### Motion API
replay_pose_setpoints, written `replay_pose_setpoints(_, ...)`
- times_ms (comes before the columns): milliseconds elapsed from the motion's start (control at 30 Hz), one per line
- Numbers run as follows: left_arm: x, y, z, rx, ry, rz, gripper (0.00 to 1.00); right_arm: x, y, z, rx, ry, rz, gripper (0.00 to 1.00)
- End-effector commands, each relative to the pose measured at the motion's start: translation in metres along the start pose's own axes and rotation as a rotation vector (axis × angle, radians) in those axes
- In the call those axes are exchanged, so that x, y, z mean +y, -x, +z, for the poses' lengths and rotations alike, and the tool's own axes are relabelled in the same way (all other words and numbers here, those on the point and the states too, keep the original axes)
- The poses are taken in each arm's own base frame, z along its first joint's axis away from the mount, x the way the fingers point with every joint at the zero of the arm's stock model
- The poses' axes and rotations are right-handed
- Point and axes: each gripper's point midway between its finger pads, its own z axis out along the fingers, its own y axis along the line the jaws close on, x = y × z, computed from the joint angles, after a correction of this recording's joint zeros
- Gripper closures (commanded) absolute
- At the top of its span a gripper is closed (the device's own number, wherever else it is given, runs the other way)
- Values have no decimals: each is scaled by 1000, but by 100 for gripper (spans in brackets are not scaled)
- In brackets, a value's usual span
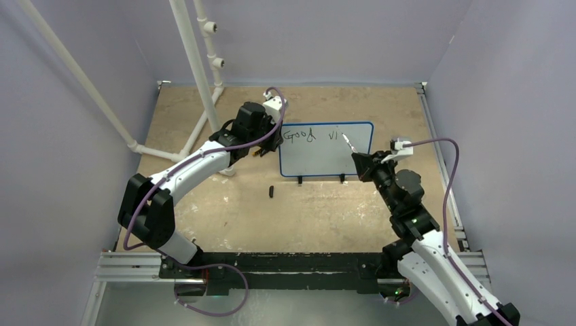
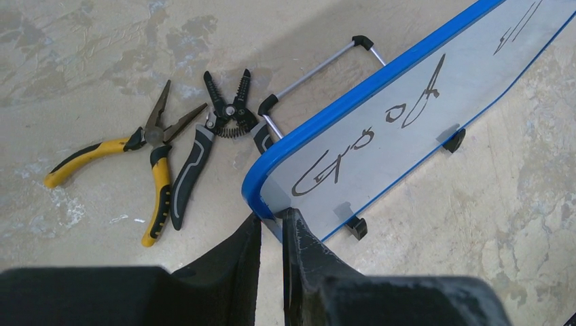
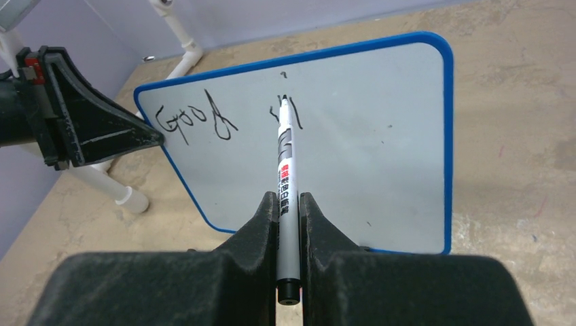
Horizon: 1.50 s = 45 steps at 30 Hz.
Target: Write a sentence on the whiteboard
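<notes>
Currently right gripper (image 3: 286, 204) clamps the marker (image 3: 284, 163), axis toward the whiteboard (image 3: 380, 149), tip at the sentence (image 3: 195, 123)'s last stroke; blank surface lies rightward; left gripper (image 2: 272, 223) pinches the rim

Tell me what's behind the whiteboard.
Behind the whiteboard, the left wrist view shows its wire stand, yellow pliers and grey wire strippers on the table. The board's rim hides one stripper handle's end.

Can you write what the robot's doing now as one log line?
left gripper: clamps whiteboard edge | right gripper: grips marker, tip at last stroke | sentence: reads "Good vi", unfinished
</notes>
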Motion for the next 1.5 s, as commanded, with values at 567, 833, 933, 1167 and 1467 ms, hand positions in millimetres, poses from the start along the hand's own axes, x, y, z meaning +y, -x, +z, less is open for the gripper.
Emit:
replay_pose_setpoints(567,10,-15,4,39,41,15,96,-3,19,4,-69,-46,52,100)
replay_pose_setpoints(833,11,-15,5,42,43,16,96,3,27,19,-98,-23,36,100)
replay_pose_setpoints(933,10,-15,5,41,38,16,96,3,25,23,-91,-25,30,100)
replay_pose_setpoints(1167,8,-15,5,41,26,17,97,-3,17,26,-76,-43,19,100)
replay_pose_setpoints(1467,7,-16,5,41,19,16,97,-10,5,26,-38,-71,14,100)
